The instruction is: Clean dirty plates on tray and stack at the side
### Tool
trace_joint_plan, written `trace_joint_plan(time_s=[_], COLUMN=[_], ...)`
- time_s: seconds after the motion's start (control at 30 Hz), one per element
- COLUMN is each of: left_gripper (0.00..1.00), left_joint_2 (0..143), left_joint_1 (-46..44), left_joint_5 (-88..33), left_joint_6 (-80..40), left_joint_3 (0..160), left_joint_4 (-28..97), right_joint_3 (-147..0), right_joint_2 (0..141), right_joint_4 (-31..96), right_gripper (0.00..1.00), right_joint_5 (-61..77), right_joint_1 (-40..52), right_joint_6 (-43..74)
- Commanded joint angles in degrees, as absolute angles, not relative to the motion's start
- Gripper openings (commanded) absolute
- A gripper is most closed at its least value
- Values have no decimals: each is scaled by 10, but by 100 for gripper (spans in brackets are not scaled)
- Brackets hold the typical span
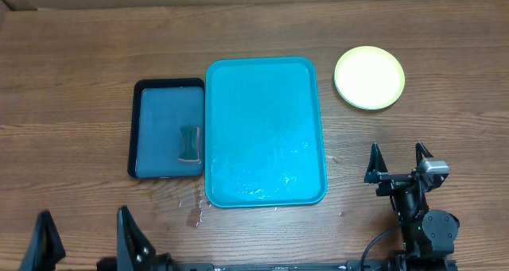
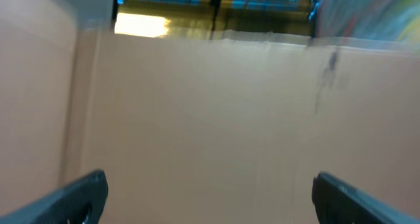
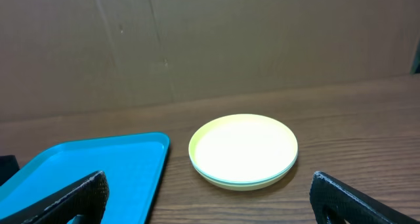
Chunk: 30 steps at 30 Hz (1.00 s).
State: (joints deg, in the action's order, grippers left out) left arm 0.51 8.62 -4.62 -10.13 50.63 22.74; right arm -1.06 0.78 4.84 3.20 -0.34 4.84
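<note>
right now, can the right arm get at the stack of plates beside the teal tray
Probably yes. The plate stack sits on the table straight ahead of the open right gripper, with nothing standing between them. The teal tray lies off to the side, out of that path.

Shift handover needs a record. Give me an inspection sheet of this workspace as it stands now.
Surface: wooden table, with wet spots at the near edge of the teal tray.
Job's things: teal tray holds no plates and looks wet; plates stacked on the table off its far right corner, pale yellow on top, count unclear.
Clutter: dark tray beside the teal tray's left edge, a sponge in it.
Grippers: left gripper open; right gripper open; both hold nothing.
Cables: black cable by the right arm's base.
Surroundings: cardboard wall behind the table.
</note>
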Motion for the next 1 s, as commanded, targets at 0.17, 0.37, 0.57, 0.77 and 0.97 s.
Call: trace_joint_plan(time_s=[0.17, 0.37, 0.57, 0.77, 0.97], left_gripper=[100, 100, 100, 100, 100], left_joint_2=[3, 3, 2, 2, 2], left_joint_1=[66, 51, 51, 51, 51], left_joint_5=[-121, -117, -114, -96, -95], left_joint_6=[-107, -108, -129, -178, -196], left_joint_3=[322, 227, 147, 78, 15], left_joint_4=[-138, -226, -229, -230, -230], right_joint_3=[-4, -4, -4, -4, -4], right_joint_2=[2, 2, 2, 2, 2], right_joint_4=[45, 45, 45, 45, 45], right_gripper=[100, 100, 100, 100, 100], right_joint_5=[37, 37, 37, 37, 37], right_joint_1=[-2, -2, -2, -2, -2], right_joint_6=[47, 47, 47, 47, 47])
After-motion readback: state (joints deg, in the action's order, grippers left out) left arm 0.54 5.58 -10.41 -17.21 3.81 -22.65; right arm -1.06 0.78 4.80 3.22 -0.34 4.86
